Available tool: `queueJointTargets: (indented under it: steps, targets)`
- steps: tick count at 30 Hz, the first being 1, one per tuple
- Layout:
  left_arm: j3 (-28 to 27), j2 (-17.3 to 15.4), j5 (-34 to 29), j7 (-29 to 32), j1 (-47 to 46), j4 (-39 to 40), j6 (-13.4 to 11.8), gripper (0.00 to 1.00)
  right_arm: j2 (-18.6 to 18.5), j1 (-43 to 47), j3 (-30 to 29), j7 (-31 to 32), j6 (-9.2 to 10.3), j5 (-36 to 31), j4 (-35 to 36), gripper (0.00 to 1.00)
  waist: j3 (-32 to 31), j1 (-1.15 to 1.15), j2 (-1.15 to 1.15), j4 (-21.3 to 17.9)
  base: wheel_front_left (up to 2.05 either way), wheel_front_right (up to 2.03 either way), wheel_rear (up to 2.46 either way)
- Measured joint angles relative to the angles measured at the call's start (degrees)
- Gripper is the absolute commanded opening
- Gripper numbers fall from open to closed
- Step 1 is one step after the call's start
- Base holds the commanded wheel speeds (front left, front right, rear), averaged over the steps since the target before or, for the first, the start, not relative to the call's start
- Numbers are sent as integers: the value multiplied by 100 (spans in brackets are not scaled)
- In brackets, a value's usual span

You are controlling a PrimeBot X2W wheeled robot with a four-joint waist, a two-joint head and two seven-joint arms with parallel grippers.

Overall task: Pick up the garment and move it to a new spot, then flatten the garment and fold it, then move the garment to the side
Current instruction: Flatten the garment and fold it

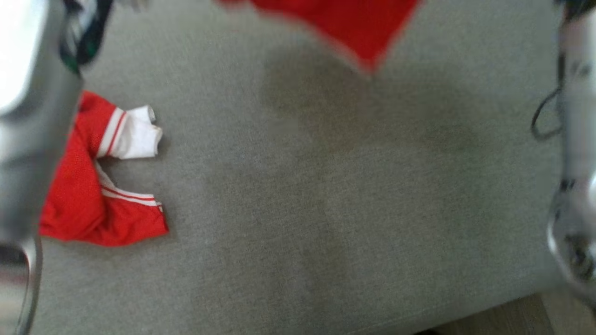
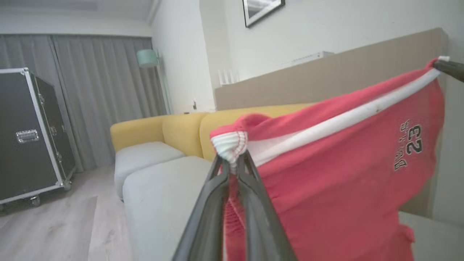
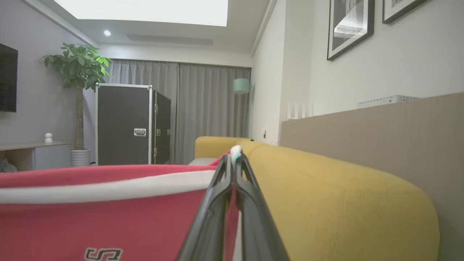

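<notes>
1. Garment [image 2: 344, 163], red with a white band and a black 23 printed on it, hangs in the air, stretched by its band between your two claws.
2. Your left claw [image 2: 232, 163] is clamped tight on the bunched white ribbed end of that band. The red cloth drops away below its tips and spreads to their right in the left wrist view.
3. Your right claw [image 3: 233, 156] is pinched closed on the band's other end, with a scrap of white and green cloth peeking above its tips. The band and the red cloth run off to its left. The left wrist view shows you its dark tip at the far end of the band.
4. In the blurred head view, a red corner of the cloth hangs at the top, over a grey fabric surface [image 1: 326, 223].
5. On your left claw's side, a second red piece [image 1: 88, 204] with white trim lies crumpled on that surface, partly hidden by the pale left forearm [image 1: 28, 116]. The right forearm [image 1: 577, 139] stands at the opposite edge.
6. Just right of your right claw runs the back of the yellow sofa [image 3: 326, 192]. Well beyond and left of that claw stand a black case [image 3: 123, 123], a potted plant [image 3: 78, 69] and grey curtains [image 3: 203, 108].
</notes>
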State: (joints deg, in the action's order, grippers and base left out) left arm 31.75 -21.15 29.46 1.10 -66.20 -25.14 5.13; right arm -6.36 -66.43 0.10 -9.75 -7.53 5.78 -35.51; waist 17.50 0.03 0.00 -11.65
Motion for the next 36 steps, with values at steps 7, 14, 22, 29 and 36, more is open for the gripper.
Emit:
queueJointTargets:
  steps: [7, 14, 22, 29, 36]
  targets:
    - [-8, 436, -130, -1006, -952, -1032, 151, 0, -2, -898, -537, -495, -1, -751, -918, 0, 481, -2, 0, -16, 0, 0, 0]
    - [572, 753, 86, -1452, -441, -1780, 245, 0, -22, -36, -352, -494, -1, -1095, -1570, 0, 626, -2, 0, 104, 0, 0, 0]
    - [1840, 658, 690, -1500, 1093, -1629, 246, 0, -434, 703, 394, -421, -1, -827, -2905, 0, 243, -5, 0, 200, 0, 0, 0]
    - [2208, 492, 831, -1538, 1908, -1300, 246, 0, -609, 1217, 1152, -141, -1, -257, -3366, 0, -216, -5, 0, 241, 0, 0, 0]
    - [2215, 435, 759, -1538, 2542, -871, 182, 0, -773, 1802, 1674, 100, -1, 443, -3295, 0, -636, -4, 0, 194, 0, 0, 0]
